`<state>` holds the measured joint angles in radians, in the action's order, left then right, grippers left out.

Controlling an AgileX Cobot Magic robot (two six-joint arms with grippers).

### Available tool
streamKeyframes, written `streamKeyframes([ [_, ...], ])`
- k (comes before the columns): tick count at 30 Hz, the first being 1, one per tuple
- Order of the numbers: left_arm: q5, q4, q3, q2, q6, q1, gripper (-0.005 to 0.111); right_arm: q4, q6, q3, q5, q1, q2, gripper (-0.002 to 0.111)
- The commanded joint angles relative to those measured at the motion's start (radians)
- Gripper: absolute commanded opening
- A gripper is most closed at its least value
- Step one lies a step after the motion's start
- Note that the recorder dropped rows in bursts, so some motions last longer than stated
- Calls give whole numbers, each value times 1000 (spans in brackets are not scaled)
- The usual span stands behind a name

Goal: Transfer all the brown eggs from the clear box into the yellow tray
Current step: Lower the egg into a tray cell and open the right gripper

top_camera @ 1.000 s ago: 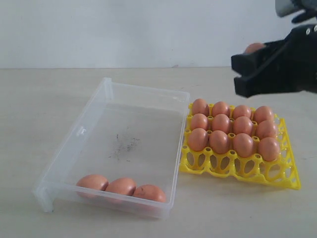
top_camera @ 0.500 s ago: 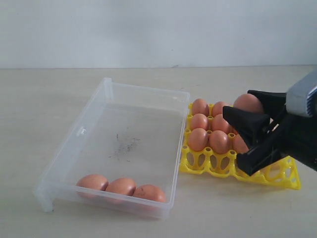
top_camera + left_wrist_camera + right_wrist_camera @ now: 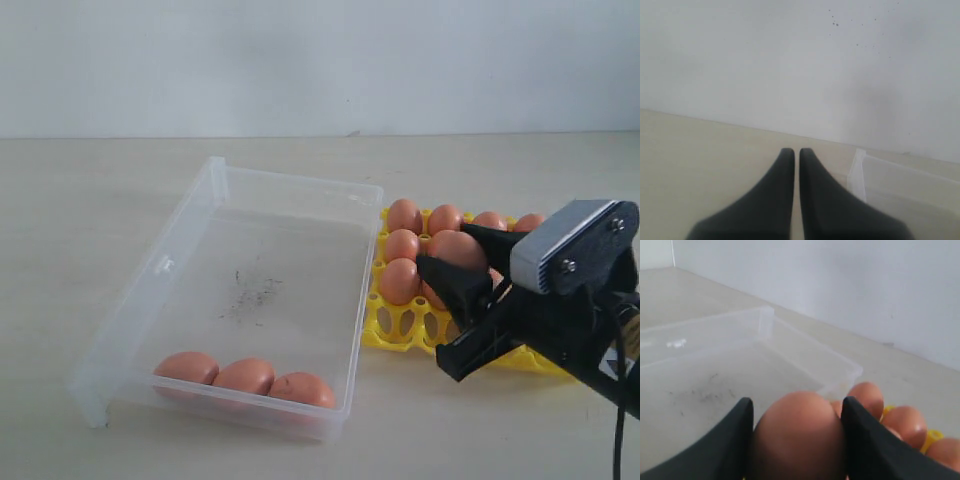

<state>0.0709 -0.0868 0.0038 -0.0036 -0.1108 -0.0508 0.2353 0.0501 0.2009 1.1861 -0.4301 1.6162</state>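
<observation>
The right gripper (image 3: 447, 250) holds one brown egg (image 3: 456, 247) between its two black fingers, which press on the egg's sides. It hangs low over the yellow tray (image 3: 398, 326), near the side of the tray that is next to the clear box (image 3: 298, 184). I cannot tell if the held egg touches the tray or the eggs under it. In the right wrist view the egg (image 3: 795, 437) fills the gap between the fingers, with more eggs behind it. The tray sits on the table (image 3: 90, 210), just beside the box. Other eggs (image 3: 404, 215) sit in its back rows, and the front cups that show are empty. Three eggs (image 3: 244, 376) lie side by side in the box against its near wall, touching each other. The box floor has dark marks. The left gripper (image 3: 794, 151) is out of the exterior view. Its wrist view shows its two fingers pressed together with nothing between them, above the table, with a corner of the box close by.
</observation>
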Motion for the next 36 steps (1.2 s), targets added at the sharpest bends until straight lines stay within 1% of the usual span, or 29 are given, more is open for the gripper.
streamKeyframes([
  [1,-2,0,-4,4,-1,4,4,-46,31,28,35,4,130,0],
  [8,-2,0,-4,4,-1,4,4,56,27,115,35,4,209,0],
  [21,-2,0,-4,4,-1,4,4,178,-10,174,35,4,281,0],
  [31,-2,0,-4,4,-1,4,4,178,-16,218,33,4,281,0],
  [36,-2,0,-4,4,-1,4,4,173,-57,243,-58,4,281,0],
])
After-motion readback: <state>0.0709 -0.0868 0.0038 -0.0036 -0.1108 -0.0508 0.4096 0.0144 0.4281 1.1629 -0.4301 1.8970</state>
